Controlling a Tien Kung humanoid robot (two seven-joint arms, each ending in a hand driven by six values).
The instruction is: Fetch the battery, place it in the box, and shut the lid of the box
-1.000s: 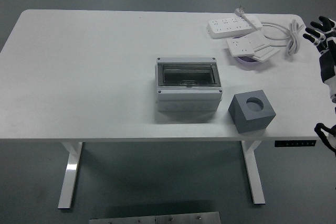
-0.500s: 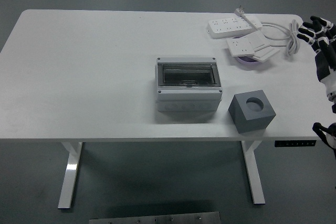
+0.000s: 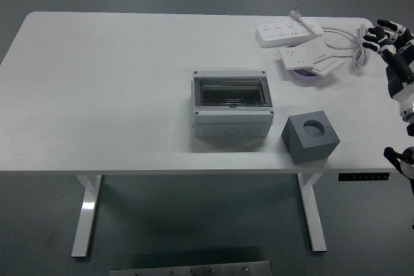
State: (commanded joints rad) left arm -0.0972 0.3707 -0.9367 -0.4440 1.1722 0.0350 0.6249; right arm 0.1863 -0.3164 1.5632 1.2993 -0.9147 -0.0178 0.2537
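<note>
- Worktop (image 3: 97, 95): white, smooth and matt, with rounded corners, standing on white legs over a grey floor; most of its left half carries nothing.
- Box (image 3: 231, 110): pale grey plastic, rectangular, a screw at each visible corner. It sits near the middle of the worktop, toward the near edge, within reach of either arm. Its lid (image 3: 231, 92) is a dark tinted see-through panel; it lies flat and closed.
- Block (image 3: 310, 137): darker grey, cube-like, tilted on the worktop just right of the box, apart from it. A round socket in its upper face probably serves as the holder for the battery; whether a battery sits inside cannot be told, and none shows elsewhere.
- Power strips (image 3: 289, 30): white plastic, with a coiled white cable (image 3: 352, 43), at the far right corner, well clear of the box; one strip rests on a purple round thing (image 3: 309, 75).
- Right hand (image 3: 388, 35): black fingers with pale joints, spread apart and holding nothing, over the far right edge, well apart from the block.
- Judgement: the fetch has not begun.
</note>
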